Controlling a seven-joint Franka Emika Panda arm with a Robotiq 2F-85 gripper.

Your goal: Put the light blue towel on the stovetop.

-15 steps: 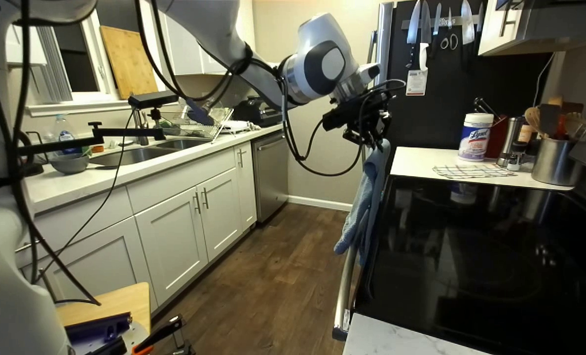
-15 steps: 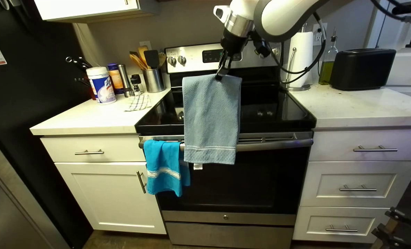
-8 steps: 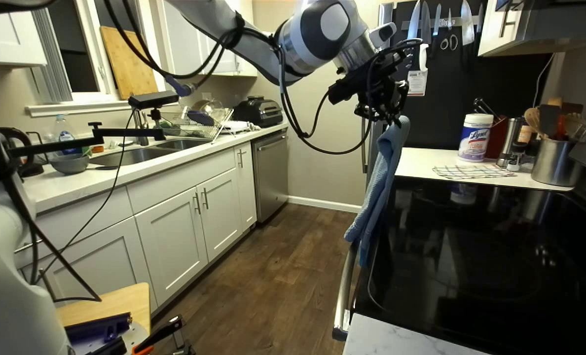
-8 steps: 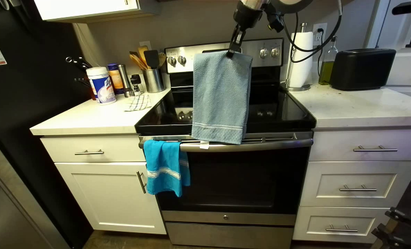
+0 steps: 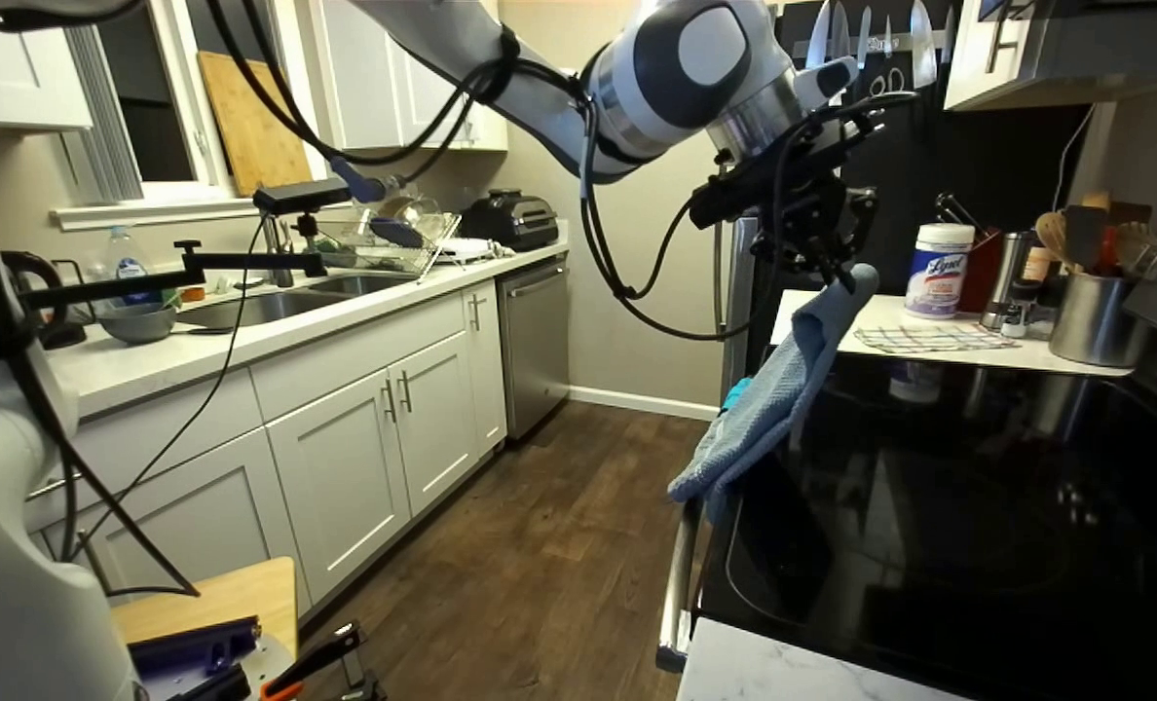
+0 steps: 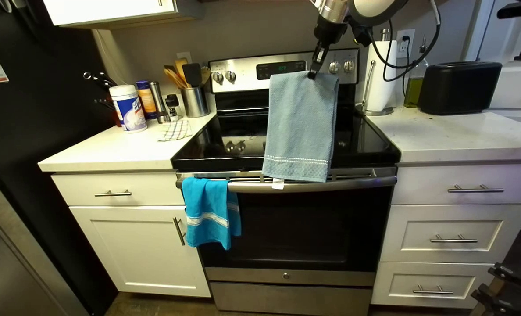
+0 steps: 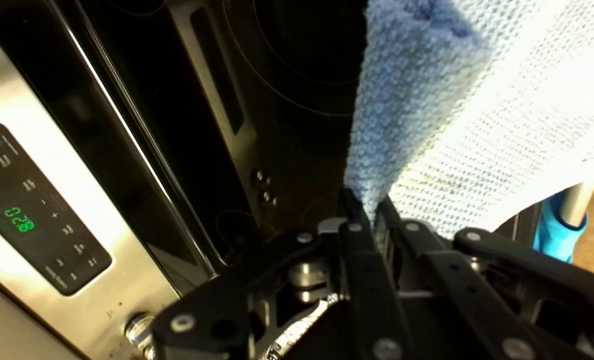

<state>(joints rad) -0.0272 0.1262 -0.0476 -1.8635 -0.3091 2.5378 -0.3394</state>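
Observation:
The light blue towel hangs folded from my gripper; it shows in both exterior views (image 5: pixel 771 414) (image 6: pixel 301 125). My gripper, seen in both exterior views (image 5: pixel 839 276) (image 6: pixel 313 74), is shut on the towel's top fold. In the wrist view the towel (image 7: pixel 402 95) is pinched between the fingertips of the gripper (image 7: pixel 370 202). The black stovetop (image 5: pixel 929 516) lies below, also in the other views (image 6: pixel 216 145) (image 7: pixel 297 135). The towel's upper part is over the stovetop's front area. Its lower end slants out past the front edge, near the oven handle (image 6: pixel 357 184).
A bright blue towel (image 6: pixel 208 215) hangs on the oven handle's end. A control panel (image 6: pixel 282 68) rises behind the stovetop. A wipes canister (image 6: pixel 129 109), a utensil holder (image 6: pixel 194 102) and a checked cloth (image 5: pixel 934 338) sit on one counter; paper towels (image 6: pixel 381 74) and a black toaster (image 6: pixel 460 87) on another.
My gripper has risen, then dipped slightly, carrying the towel inward over the stovetop and sideways toward the paper towels. The towel's lower end has risen to oven handle height and now slants outward.

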